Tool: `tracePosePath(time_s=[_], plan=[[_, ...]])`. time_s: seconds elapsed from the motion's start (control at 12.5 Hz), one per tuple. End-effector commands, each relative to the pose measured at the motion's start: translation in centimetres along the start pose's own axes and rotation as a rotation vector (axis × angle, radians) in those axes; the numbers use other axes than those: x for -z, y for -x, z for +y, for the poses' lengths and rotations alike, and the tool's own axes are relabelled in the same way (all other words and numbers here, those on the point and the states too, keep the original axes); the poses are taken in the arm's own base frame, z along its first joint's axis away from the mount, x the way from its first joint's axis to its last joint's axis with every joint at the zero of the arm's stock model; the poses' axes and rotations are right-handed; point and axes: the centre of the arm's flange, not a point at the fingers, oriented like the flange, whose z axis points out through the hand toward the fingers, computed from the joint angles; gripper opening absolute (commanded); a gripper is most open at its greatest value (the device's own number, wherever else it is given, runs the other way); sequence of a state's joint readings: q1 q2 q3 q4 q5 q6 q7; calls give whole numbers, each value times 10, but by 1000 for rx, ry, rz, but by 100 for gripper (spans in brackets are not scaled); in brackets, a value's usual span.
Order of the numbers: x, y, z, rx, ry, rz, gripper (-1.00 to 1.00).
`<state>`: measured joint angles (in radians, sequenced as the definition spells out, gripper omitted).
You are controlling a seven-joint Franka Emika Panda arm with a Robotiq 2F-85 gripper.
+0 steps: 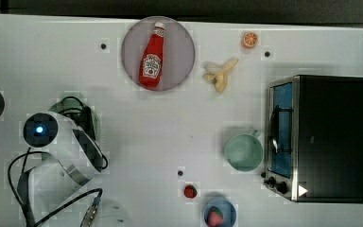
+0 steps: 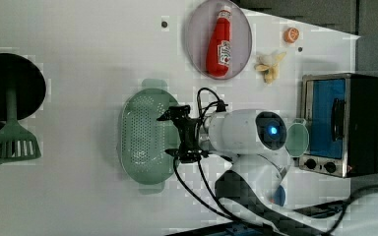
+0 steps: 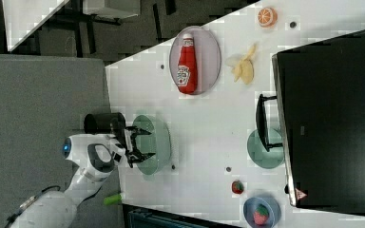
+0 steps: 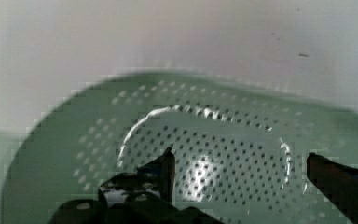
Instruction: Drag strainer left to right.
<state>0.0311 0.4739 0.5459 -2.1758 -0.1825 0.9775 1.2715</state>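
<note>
The strainer [image 2: 145,132] is a pale mint-green oblong colander with a dotted bottom, lying on the white table at the left view's centre-left. My gripper [image 2: 173,135] hovers over the strainer's rim on the left view's right, open, with nothing between its black fingers. In the wrist view the two fingertips of the gripper [image 4: 242,161] stand wide apart above the holed bowl of the strainer [image 4: 214,130]. From the right view the gripper [image 3: 141,142] sits over the strainer [image 3: 160,142]. In the top view the arm covers most of the strainer [image 1: 70,101].
A mint-green mug [image 1: 243,152] stands beside a toaster oven [image 1: 321,137] at the top view's right. A grey plate [image 1: 182,59] holds a ketchup bottle [image 1: 152,56]. Banana [image 1: 221,74], orange slice [image 1: 250,39], strawberry [image 1: 190,191] and blue bowl [image 1: 220,212] lie about. A black pot [image 2: 10,83] holds a green spatula.
</note>
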Motion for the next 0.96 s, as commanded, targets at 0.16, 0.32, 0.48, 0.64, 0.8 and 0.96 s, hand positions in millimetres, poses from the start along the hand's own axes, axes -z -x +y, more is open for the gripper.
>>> tracePosePath(time_s=[0.16,0.32,0.48,0.64,0.8,0.96], plan=[[-23,-8,-1,-107,-6,1,100],[-30,-17,-6,-118,-24,-3,100],[-32,-24,-6,-128,-21,5,100],[-34,-36,-8,-146,-17,16,100],[-35,-47,-9,-162,-16,26,100],[-30,-62,-8,-172,-22,38,100]])
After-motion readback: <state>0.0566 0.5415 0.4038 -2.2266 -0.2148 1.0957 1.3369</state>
